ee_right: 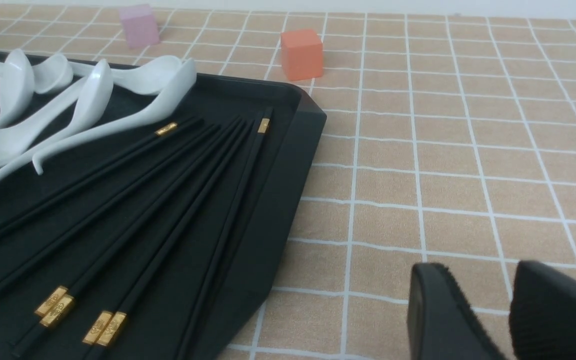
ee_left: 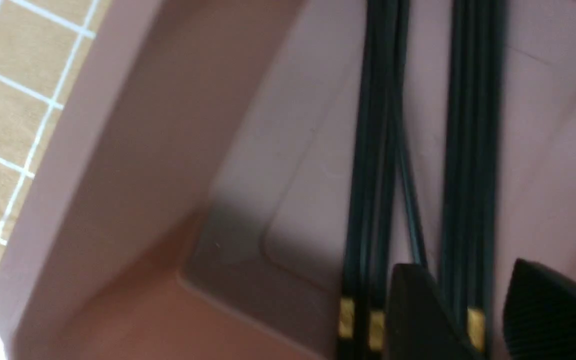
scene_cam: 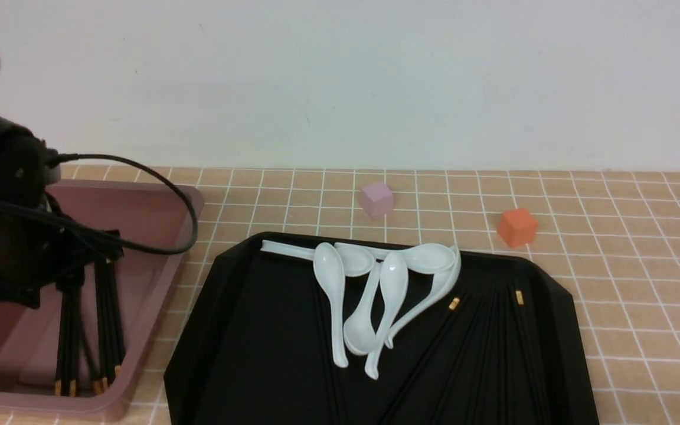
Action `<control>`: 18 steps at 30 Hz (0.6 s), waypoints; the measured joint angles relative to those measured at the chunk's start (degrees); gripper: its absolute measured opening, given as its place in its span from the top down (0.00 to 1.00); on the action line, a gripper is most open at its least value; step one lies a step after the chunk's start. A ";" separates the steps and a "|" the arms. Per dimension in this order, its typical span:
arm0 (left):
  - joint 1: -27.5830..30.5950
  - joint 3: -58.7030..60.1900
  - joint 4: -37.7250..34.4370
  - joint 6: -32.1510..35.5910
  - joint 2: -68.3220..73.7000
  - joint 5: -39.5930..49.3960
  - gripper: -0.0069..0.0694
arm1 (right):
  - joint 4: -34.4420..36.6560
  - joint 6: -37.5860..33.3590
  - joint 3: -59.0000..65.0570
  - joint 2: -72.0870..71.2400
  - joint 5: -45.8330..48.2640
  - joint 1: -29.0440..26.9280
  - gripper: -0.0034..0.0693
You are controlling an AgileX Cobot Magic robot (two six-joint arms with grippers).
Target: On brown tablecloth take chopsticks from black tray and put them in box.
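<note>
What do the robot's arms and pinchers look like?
The left arm is chunky and black, with a thick black cable looping off it. The left gripper and right gripper each have two black wedge-shaped fingers with ribbed grip faces. The right arm itself is out of view.

I read: tablecloth (scene_cam: 641,265) tan-orange, white square grid | tray (scene_cam: 257,354) matte black | chopsticks (ee_right: 138,225) black, gold bands | box (scene_cam: 157,277) dusty pink | spoons (scene_cam: 331,277) white | 1 pale pink cube (scene_cam: 376,199) | 1 orange cube (scene_cam: 517,226) | wall (scene_cam: 340,77) off-white

Bright even light, soft shadows, blurred left wrist view.
</note>
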 joint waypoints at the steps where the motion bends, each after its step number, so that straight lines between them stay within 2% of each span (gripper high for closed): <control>1: 0.00 0.00 -1.34 1.46 -1.50 0.67 0.64 | 0.00 0.00 0.00 0.00 0.00 0.00 0.62; 3: 0.00 0.00 -3.85 3.70 -4.38 2.26 0.73 | 0.00 0.00 0.00 0.00 0.00 0.00 0.62; 5: 0.00 0.06 -8.16 6.52 -8.95 5.52 0.87 | 0.00 0.00 0.00 0.00 0.00 0.00 0.62; 7: 0.00 1.13 -11.82 8.65 -12.89 7.53 0.93 | 0.00 0.00 0.00 0.00 0.00 0.00 0.62; 11: 0.00 8.86 -20.83 15.57 -25.57 7.73 0.93 | 0.00 0.00 0.00 0.00 0.00 0.00 0.62; 14: 0.00 16.49 -25.34 19.67 -35.99 4.19 0.93 | 0.00 0.00 0.00 0.00 0.00 0.00 0.62; 18: 0.00 26.79 -29.96 23.51 -50.03 -4.81 0.93 | 0.00 0.00 0.00 0.00 0.00 0.00 0.62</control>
